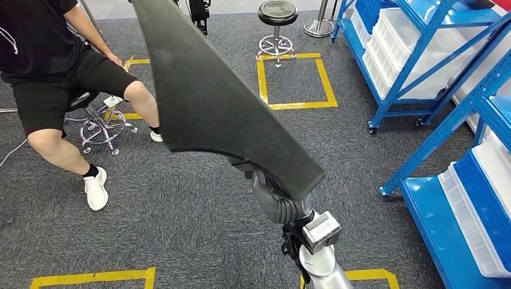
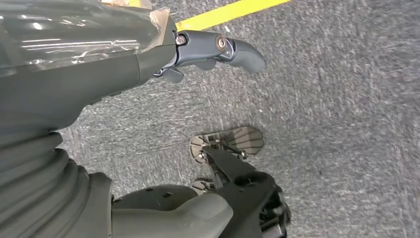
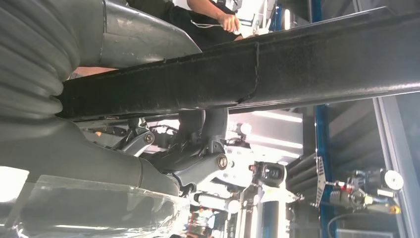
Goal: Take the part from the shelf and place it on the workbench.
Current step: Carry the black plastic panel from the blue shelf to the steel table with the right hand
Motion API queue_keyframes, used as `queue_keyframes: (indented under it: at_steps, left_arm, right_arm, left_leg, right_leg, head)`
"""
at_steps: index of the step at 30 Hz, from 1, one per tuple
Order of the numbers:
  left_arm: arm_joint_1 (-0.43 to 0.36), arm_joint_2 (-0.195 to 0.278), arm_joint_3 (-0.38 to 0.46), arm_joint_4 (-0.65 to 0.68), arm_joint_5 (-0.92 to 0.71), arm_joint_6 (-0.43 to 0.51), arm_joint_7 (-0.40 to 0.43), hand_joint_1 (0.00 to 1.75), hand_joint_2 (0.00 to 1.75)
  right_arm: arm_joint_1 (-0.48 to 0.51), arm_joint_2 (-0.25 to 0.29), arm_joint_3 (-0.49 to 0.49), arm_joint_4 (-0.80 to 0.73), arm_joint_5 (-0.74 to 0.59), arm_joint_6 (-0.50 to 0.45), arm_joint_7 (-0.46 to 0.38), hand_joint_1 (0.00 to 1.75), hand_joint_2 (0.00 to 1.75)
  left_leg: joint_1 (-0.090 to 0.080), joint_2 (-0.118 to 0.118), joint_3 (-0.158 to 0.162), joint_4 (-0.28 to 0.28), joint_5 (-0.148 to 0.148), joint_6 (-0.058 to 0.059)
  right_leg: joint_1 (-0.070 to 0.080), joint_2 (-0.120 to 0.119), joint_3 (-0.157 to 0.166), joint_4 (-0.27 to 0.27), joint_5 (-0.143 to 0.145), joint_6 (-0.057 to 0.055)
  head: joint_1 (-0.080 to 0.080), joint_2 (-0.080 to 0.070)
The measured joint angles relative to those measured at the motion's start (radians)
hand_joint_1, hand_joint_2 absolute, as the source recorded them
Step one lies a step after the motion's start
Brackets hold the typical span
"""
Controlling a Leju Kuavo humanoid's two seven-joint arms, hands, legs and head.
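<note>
The part (image 1: 217, 96) is a long black felt-covered panel, wide at one end and tapering to the other. It slants up from my right hand (image 1: 278, 203) toward the top of the head view. That hand grips its narrow lower end. In the right wrist view the part (image 3: 277, 69) runs across as a dark bar, with the hand's fingers (image 3: 200, 148) wrapped under it. My left hand (image 2: 129, 74) hangs above the grey carpet with nothing in it, one finger (image 2: 233, 49) stretched out and the thumb (image 2: 183, 215) apart from it.
A person (image 1: 54, 78) sits on a wheeled stool (image 1: 102, 123) at the left. A second black stool (image 1: 277, 27) stands at the back. Blue shelves (image 1: 422, 72) with white bins line the right side. Yellow tape squares (image 1: 295, 81) mark the carpet.
</note>
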Motion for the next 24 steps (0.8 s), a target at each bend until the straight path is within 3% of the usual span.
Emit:
queue_keyframes:
  at_steps: [2, 3, 4, 6, 8, 9, 10, 12, 14, 16, 18, 20, 22, 23, 24]
  left_arm:
    - [0.001, -0.001, 0.000, 0.000, 0.000, 0.001, 0.000, 0.00, 1.75]
    - [0.001, -0.001, 0.001, 0.000, 0.000, 0.001, 0.000, 0.00, 1.75]
    - [0.000, -0.002, 0.001, 0.000, 0.000, 0.002, 0.000, 0.00, 1.75]
    - [-0.002, -0.002, 0.000, 0.000, -0.002, 0.005, 0.000, 0.00, 1.75]
    - [-0.001, -0.003, 0.000, 0.000, -0.006, 0.006, 0.001, 0.00, 1.75]
    - [0.000, -0.003, 0.000, 0.000, -0.008, 0.006, 0.001, 0.00, 1.75]
    - [0.000, -0.003, 0.000, 0.000, -0.009, 0.006, 0.001, 0.00, 1.75]
    - [0.001, -0.004, 0.001, 0.000, -0.010, 0.006, 0.001, 0.00, 1.75]
    - [0.001, -0.004, 0.001, 0.000, -0.010, 0.006, 0.001, 0.00, 1.75]
    - [0.004, -0.004, 0.002, 0.000, -0.010, 0.006, 0.000, 0.00, 1.75]
    - [0.007, -0.004, 0.006, 0.000, -0.010, 0.006, 0.000, 0.00, 1.75]
    - [0.006, -0.004, 0.010, 0.000, -0.010, 0.007, 0.000, 0.00, 1.75]
    - [0.004, -0.005, 0.011, 0.000, -0.010, 0.007, 0.000, 0.00, 1.75]
    - [0.005, -0.005, 0.011, 0.000, -0.010, 0.007, 0.000, 0.00, 1.75]
    - [0.006, -0.005, 0.011, 0.000, -0.010, 0.007, 0.000, 0.00, 1.75]
  right_arm:
    - [-0.001, 0.001, 0.000, 0.000, 0.000, 0.000, 0.000, 1.71, 1.75]
    - [-0.001, 0.001, 0.000, -0.001, 0.000, 0.000, 0.000, 1.71, 1.75]
    - [-0.002, 0.001, 0.000, -0.001, 0.000, 0.000, 0.000, 1.71, 1.75]
    - [-0.001, -0.003, 0.000, 0.001, 0.000, 0.000, 0.000, 1.71, 1.75]
    - [0.002, -0.008, 0.000, 0.003, 0.001, 0.000, 0.001, 1.71, 1.75]
    - [0.002, -0.010, 0.000, 0.004, 0.001, 0.000, 0.001, 1.71, 1.75]
    - [0.002, -0.011, 0.000, 0.005, 0.002, 0.000, 0.001, 1.71, 1.75]
    - [0.001, -0.011, 0.000, 0.005, 0.001, 0.000, 0.001, 1.71, 1.75]
    - [0.000, -0.010, 0.000, 0.006, 0.002, 0.000, 0.001, 1.71, 1.75]
    - [0.000, -0.009, 0.000, 0.006, 0.002, 0.000, 0.001, 1.71, 1.75]
    - [-0.002, -0.005, 0.000, 0.007, 0.000, 0.000, 0.001, 1.71, 1.75]
    - [-0.003, -0.001, 0.000, 0.007, -0.001, 0.000, 0.001, 1.71, 1.75]
    - [-0.002, 0.000, 0.000, 0.007, -0.002, 0.000, 0.000, 1.71, 1.75]
    - [-0.002, 0.000, 0.000, 0.008, -0.002, 0.000, 0.000, 1.71, 1.75]
    - [-0.001, 0.000, 0.000, 0.008, -0.002, 0.000, 0.001, 1.71, 1.75]
  left_leg:
    - [0.000, -0.020, 0.009, -0.014, 0.006, 0.010]
    - [0.003, -0.029, 0.015, -0.023, 0.012, 0.017]
    - [0.006, -0.039, 0.022, -0.032, 0.017, 0.023]
    - [0.008, -0.061, 0.024, -0.037, 0.022, 0.029]
    - [0.008, -0.086, 0.023, -0.036, 0.022, 0.028]
    - [0.009, -0.099, 0.024, -0.035, 0.021, 0.028]
    - [0.009, -0.112, 0.024, -0.034, 0.021, 0.026]
    - [0.009, -0.136, 0.022, -0.025, 0.016, 0.018]
    - [0.009, -0.152, 0.016, -0.017, 0.011, 0.003]
    - [0.012, -0.160, 0.011, -0.018, 0.012, -0.010]
    - [0.016, -0.136, 0.002, -0.001, 0.000, -0.019]
    - [0.018, -0.088, -0.041, 0.091, -0.054, -0.026]
    - [0.020, -0.063, -0.110, 0.230, -0.117, -0.032]
    - [0.021, -0.059, -0.132, 0.273, -0.129, -0.033]
    - [0.021, -0.057, -0.135, 0.277, -0.121, -0.033]
  right_leg:
    - [0.000, -0.005, 0.004, 0.002, -0.007, 0.010]
    - [-0.001, 0.008, -0.001, 0.019, -0.018, 0.012]
    - [-0.002, 0.030, -0.016, 0.057, -0.038, 0.012]
    - [-0.007, 0.072, -0.076, 0.184, -0.090, 0.006]
    - [-0.013, 0.084, -0.129, 0.275, -0.113, 0.013]
    - [-0.016, 0.085, -0.131, 0.268, -0.100, 0.023]
    - [-0.020, 0.087, -0.114, 0.221, -0.073, 0.035]
    - [-0.028, 0.105, -0.056, 0.082, -0.011, 0.052]
    - [-0.029, 0.117, -0.026, 0.012, 0.018, 0.045]
    - [-0.025, 0.108, -0.023, 0.010, 0.022, 0.027]
    - [-0.027, 0.097, -0.022, 0.006, 0.027, 0.010]
    - [-0.026, 0.082, -0.022, 0.003, 0.028, -0.004]
    - [-0.020, 0.062, -0.022, 0.003, 0.025, -0.011]
    - [-0.017, 0.052, -0.023, 0.003, 0.024, -0.012]
    - [-0.015, 0.042, -0.022, 0.003, 0.023, -0.012]
  head:
    - [0.000, 0.000]
    - [0.000, 0.000]
    - [0.002, 0.000]
    - [0.006, 0.000]
    - [0.009, 0.000]
    - [0.009, 0.000]
    - [0.009, 0.000]
    - [0.010, 0.000]
    - [0.010, 0.000]
    - [0.009, 0.000]
    - [0.007, 0.000]
    - [0.001, 0.000]
    - [-0.002, 0.000]
    - [-0.002, 0.000]
    - [-0.003, 0.000]
